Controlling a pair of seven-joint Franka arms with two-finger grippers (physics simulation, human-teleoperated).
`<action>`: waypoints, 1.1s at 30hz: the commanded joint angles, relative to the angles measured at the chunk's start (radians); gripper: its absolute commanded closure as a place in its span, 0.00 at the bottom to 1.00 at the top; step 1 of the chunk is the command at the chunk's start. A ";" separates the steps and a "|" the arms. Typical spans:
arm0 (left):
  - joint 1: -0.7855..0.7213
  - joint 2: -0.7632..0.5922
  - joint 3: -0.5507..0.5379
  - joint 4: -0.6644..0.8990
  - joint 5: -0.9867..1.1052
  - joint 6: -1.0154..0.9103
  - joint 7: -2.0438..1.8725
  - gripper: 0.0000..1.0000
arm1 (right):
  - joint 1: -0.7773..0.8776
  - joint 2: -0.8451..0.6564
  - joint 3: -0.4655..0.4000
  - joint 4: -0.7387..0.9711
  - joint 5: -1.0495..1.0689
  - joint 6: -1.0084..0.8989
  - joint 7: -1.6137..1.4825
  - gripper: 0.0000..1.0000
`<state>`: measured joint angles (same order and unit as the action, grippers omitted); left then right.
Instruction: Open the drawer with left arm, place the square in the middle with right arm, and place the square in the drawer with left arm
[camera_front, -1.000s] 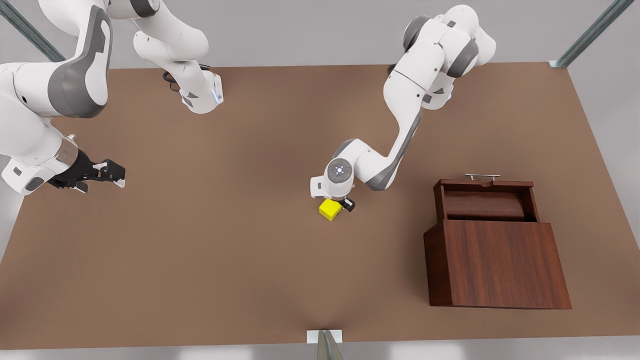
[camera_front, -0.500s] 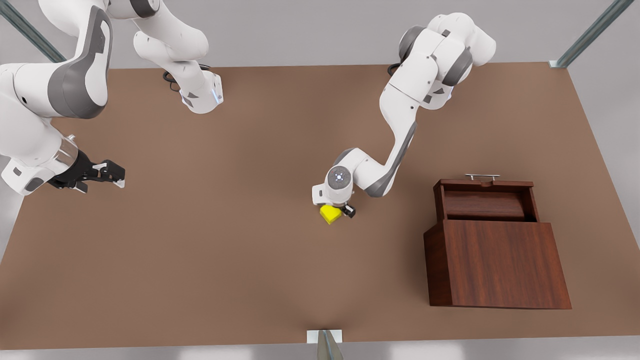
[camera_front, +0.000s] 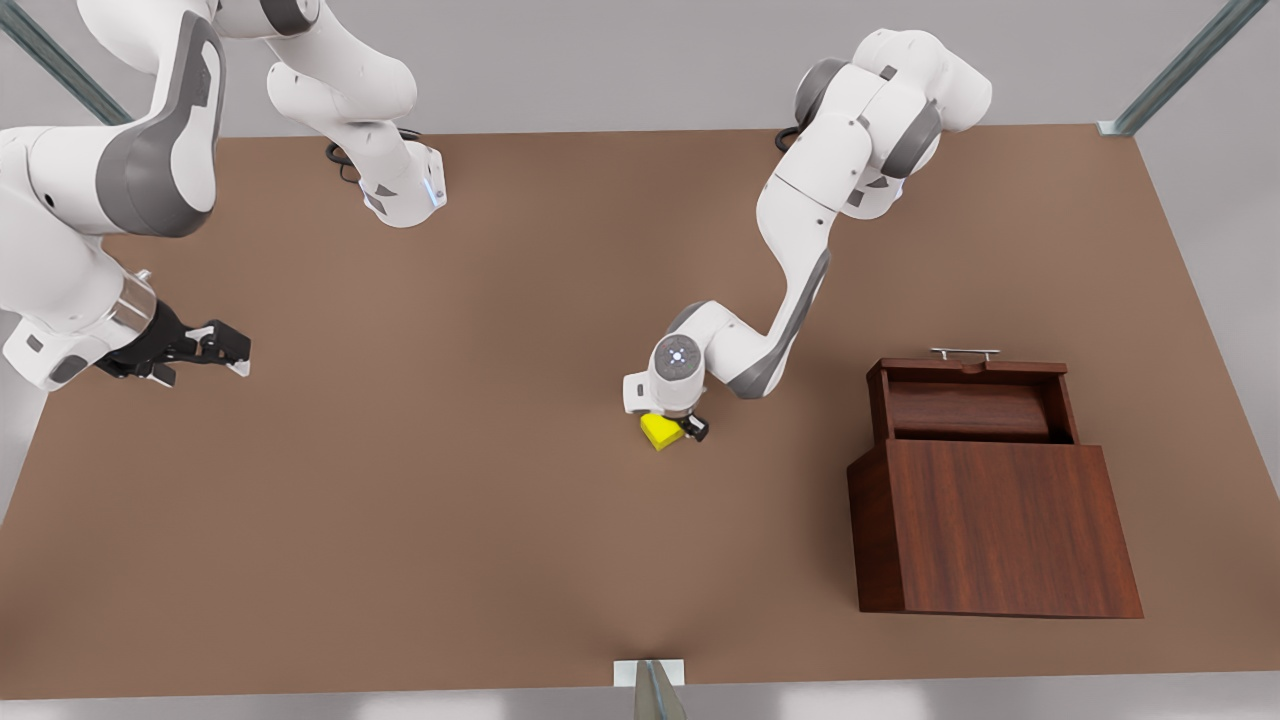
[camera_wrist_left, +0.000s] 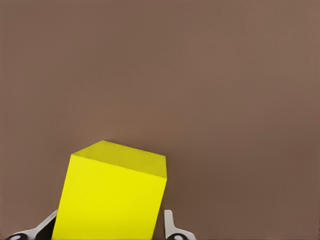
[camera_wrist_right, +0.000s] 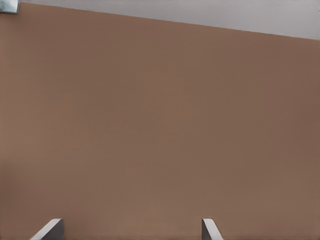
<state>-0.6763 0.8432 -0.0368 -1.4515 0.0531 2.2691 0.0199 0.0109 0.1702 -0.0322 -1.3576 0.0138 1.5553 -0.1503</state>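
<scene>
The yellow square (camera_front: 659, 431) rests on the brown tabletop at the middle (camera_front: 560, 430). My left gripper (camera_front: 678, 430) hangs straight over it. In the left wrist view the square (camera_wrist_left: 112, 195) is between the two fingertips (camera_wrist_left: 170, 227), with a gap beside the right one, so the left gripper (camera_wrist_left: 109, 226) is not yet shut on it. On the front view's right, the drawer (camera_front: 965, 408) stands pulled out of the wooden cabinet (camera_front: 995, 525), with its silver handle (camera_front: 965, 352) toward the back. My right gripper (camera_front: 232, 355) waits open at the front view's far left, above bare table (camera_wrist_right: 127, 230).
The cabinet is the one large obstacle, at the front view's right. The two arm bases (camera_front: 405, 195) stand along the back edge. A metal bracket (camera_front: 650, 675) sits at the middle of the front edge.
The left gripper has come down over the square and now covers more of it. The right arm, the drawer and the cabinet have stayed still.
</scene>
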 joint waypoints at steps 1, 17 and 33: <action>0.001 0.002 0.000 0.005 0.001 0.000 0.000 0.10 | 0.001 0.000 0.000 0.000 0.000 0.000 0.000 0.00; 0.000 0.017 0.000 0.030 0.021 0.001 -0.001 0.30 | 0.001 -0.001 0.000 0.000 0.000 0.002 0.000 0.00; 0.020 -0.440 0.169 -0.062 -0.084 -0.497 0.342 0.29 | 0.001 -0.001 0.000 0.000 0.000 0.002 0.000 0.00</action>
<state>-0.6561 0.3872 0.1574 -1.5295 -0.0116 1.7667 0.4074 0.0123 0.1688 -0.0322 -1.3576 0.0138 1.5570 -0.1503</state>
